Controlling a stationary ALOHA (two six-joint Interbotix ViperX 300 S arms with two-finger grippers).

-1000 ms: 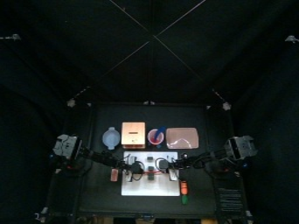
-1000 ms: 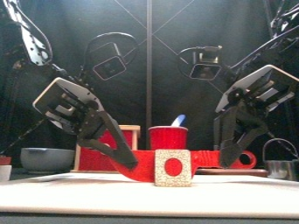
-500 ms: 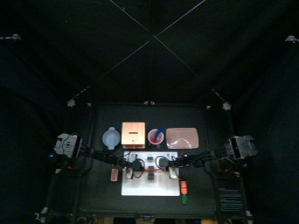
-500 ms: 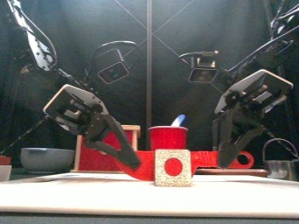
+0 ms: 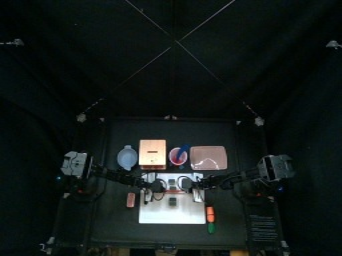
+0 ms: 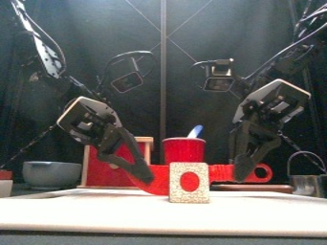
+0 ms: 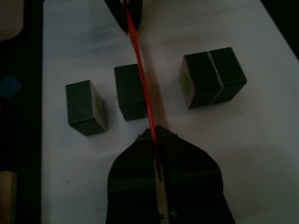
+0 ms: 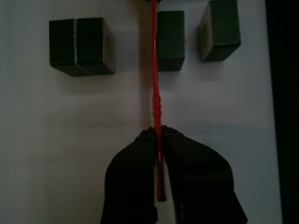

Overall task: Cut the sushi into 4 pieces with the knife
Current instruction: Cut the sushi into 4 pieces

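Observation:
On the white cutting board [image 5: 171, 203] the dark green sushi roll lies in three parts: a double block [image 7: 212, 77], a single block [image 7: 128, 92] and another single block [image 7: 79, 107]. In the front view the nearest block [image 6: 189, 182] shows its white end with a red centre. A red knife [image 7: 138, 70] hangs edge-on over the gap beside the middle block. Each arm holds one end of it. My left gripper [image 7: 152, 136] is shut on one end, and my right gripper [image 8: 156, 131] is shut on the handle end [image 8: 153, 105]. The blade [image 6: 236, 172] lies level just above the board.
Behind the board stand a blue-grey bowl [image 5: 127, 157], the wooden box with a red drawer front [image 5: 154, 153], a red cup [image 6: 185, 150] holding a blue knife, and a pink tray [image 5: 209, 157]. A metal cutter [image 6: 307, 174] sits at the right. Small toys [image 5: 211, 215] lie beside the board.
Both arms have drawn back and up a little, and the right gripper stands higher in the front view. The knife stays between the two grippers over the blocks.

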